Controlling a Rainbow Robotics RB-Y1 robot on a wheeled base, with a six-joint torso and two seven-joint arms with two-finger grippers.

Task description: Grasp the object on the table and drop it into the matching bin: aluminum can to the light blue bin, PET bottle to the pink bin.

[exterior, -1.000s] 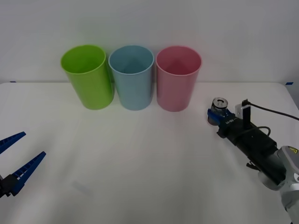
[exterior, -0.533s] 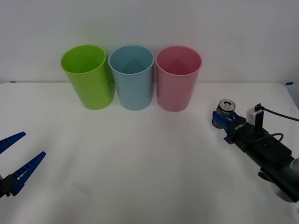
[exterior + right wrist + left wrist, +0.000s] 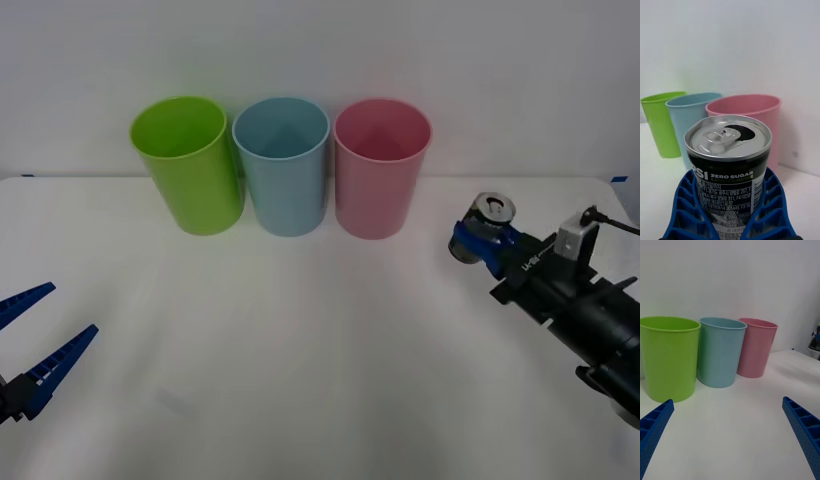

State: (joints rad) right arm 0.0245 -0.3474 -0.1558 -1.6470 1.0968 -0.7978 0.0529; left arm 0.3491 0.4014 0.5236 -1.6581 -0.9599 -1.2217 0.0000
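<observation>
My right gripper (image 3: 478, 240) is shut on the aluminum can (image 3: 487, 221), a small dark can with a silver top and pull-tab, and holds it above the table at the right, to the right of the pink bin (image 3: 381, 168). The right wrist view shows the can (image 3: 728, 165) clasped between the blue fingers (image 3: 769, 204). The light blue bin (image 3: 283, 165) stands in the middle of the row, left of the pink one. Low at the left, my left gripper (image 3: 32, 338) hangs open with nothing in it, far from the bins.
A lime green bin (image 3: 187, 163) stands at the left end of the row, against the back wall. The white table (image 3: 300, 360) stretches wide in front of the bins. The left wrist view shows all three bins, the light blue bin (image 3: 720, 351) in the middle.
My right gripper has lifted the can off the table, moved it slightly right and tilted its top toward the camera. The left arm has not moved.
</observation>
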